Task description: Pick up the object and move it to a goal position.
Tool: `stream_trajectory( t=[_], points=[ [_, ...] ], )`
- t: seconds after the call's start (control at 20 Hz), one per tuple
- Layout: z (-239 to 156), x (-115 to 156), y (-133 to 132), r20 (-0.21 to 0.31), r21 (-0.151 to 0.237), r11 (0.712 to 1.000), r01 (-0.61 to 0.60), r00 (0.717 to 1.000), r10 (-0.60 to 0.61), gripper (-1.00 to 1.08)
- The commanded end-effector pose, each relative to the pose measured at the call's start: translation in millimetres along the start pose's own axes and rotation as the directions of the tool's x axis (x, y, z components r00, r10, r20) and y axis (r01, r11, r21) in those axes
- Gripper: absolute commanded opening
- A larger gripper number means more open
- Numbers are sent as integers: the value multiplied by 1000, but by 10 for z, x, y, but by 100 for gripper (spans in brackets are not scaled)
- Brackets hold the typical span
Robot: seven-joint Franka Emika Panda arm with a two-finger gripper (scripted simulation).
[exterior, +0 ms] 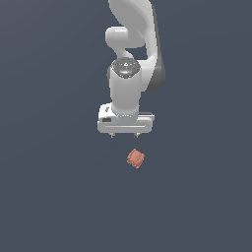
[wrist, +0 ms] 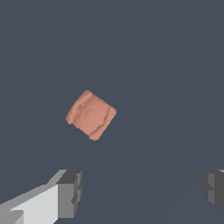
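- While the arm (exterior: 133, 54) hung over a plain dark floor (exterior: 49, 197), its gripper (exterior: 125, 134) pointed straight down with the jaws spread wide and nothing between them; the wrist view showed the two grey fingertips (wrist: 70, 192) far apart at either edge.
- The object (exterior: 136, 158), a small salmon-orange lump shaped like a squat barrel, lay on the floor just beyond the gripper, a little toward the exterior view's right of its centre line, and touched neither finger.
- In the wrist view the object (wrist: 91, 115) sat turned at an angle to the line between the fingertips, and off to one side of the gap, not centred in it.
- No goal marker showed in either picture, so where the lump had to end up could not be told.
- My reading was that the reach was under way and the grasp not yet begun.
- Risk one: a straight descent from that offset could have set one finger down on the lump or nudged it aside, since it was not under the middle of the gap.
- Risk two: closing across its skewed, bumpy sides could have made it twist or squirt out, being so small against the fingers.
- Risk three: stopping too high would have caught only its rounded top and let it slip during the lift.
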State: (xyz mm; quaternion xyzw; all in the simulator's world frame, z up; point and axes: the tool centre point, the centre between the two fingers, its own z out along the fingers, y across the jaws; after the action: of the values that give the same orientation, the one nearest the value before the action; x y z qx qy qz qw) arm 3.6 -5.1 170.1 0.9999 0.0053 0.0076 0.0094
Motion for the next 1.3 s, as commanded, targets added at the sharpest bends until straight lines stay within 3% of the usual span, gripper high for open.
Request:
stream_trajectory(
  t=[0.0,0.7,1.25],
  points=[
    [0,0,0,0,0,1000,0,1000,0,100],
    [-1,32,90,-12,-19,999,35,999,-35,100],
    [118,109,-4,-9,-10,997,-70,998,70,100]
  ],
)
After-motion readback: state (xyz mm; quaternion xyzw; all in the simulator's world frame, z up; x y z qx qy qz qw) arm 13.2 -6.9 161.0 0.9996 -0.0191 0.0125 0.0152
